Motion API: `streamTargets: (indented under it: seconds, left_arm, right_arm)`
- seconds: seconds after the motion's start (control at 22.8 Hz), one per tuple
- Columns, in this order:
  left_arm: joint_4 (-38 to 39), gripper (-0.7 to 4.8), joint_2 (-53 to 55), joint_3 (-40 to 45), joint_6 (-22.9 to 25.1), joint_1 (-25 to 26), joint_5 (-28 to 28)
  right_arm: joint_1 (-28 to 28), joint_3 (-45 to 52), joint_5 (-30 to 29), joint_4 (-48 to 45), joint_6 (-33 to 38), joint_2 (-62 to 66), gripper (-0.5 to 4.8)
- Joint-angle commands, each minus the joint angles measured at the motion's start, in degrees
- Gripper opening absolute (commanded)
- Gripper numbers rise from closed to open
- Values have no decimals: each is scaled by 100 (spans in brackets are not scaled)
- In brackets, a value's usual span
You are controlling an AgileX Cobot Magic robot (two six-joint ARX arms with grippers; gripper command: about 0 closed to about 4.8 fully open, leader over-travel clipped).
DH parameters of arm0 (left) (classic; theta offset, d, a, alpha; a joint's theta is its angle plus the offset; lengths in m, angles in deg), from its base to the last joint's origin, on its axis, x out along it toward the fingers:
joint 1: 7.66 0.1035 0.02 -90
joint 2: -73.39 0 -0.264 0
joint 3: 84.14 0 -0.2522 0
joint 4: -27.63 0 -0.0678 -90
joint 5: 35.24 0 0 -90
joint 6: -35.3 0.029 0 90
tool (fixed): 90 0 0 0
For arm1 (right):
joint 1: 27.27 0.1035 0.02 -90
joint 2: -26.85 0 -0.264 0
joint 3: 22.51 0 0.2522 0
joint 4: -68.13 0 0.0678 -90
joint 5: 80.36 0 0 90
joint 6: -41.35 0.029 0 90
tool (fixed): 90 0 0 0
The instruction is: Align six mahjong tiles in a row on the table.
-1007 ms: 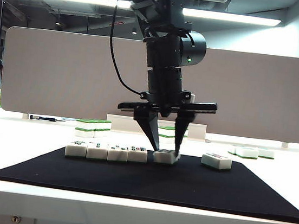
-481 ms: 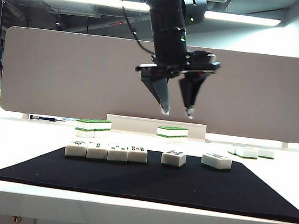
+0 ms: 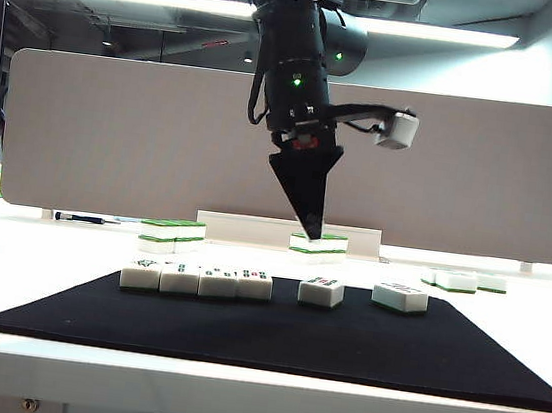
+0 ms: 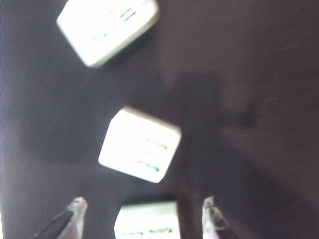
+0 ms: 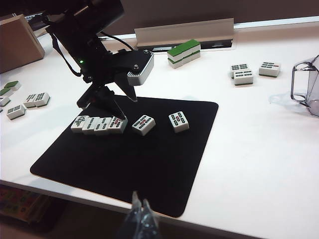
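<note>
Left end effector open above six mahjong tiles, row running left-right, right end effector closed.

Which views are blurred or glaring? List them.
Left wrist view: motion-blurred, overexposed tiles, open left gripper above the mat. Exterior view: sharp, with ceiling-strip glare. Right wrist view: sharp scene; the right gripper is soft-focused, shut.

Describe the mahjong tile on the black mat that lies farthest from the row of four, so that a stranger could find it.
Find the thin black rectangular mat on the white table. Four white green-based tiles touch in a row at its back left, left of the raised left gripper. The wanted tile is the rightmost on the mat, alone, beyond the single fifth tile.
</note>
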Motion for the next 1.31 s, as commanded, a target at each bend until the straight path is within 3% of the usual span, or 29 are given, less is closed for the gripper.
streamTargets:
  seconds: [0.04,0.44,0.7,0.83,1.31]
  left_arm:
    - [-98,314,26,-17,693,31,-177]
    - [-695,312,503,-17,804,33,-190]
    - [-531,301,573,-17,802,39,-485]
    - [-544,241,579,-17,800,39,-763]
    - [-511,243,741,-20,780,74,-780]
  right_arm:
    - [9,-11,-7,-94,0,-66,-1]
    - [7,-9,61,-94,0,-66,-1]
    - [9,31,199,-96,0,-66,-1]
    - [7,66,203,-107,0,-66,-1]
    - [7,66,203,-129,0,-66,-1]
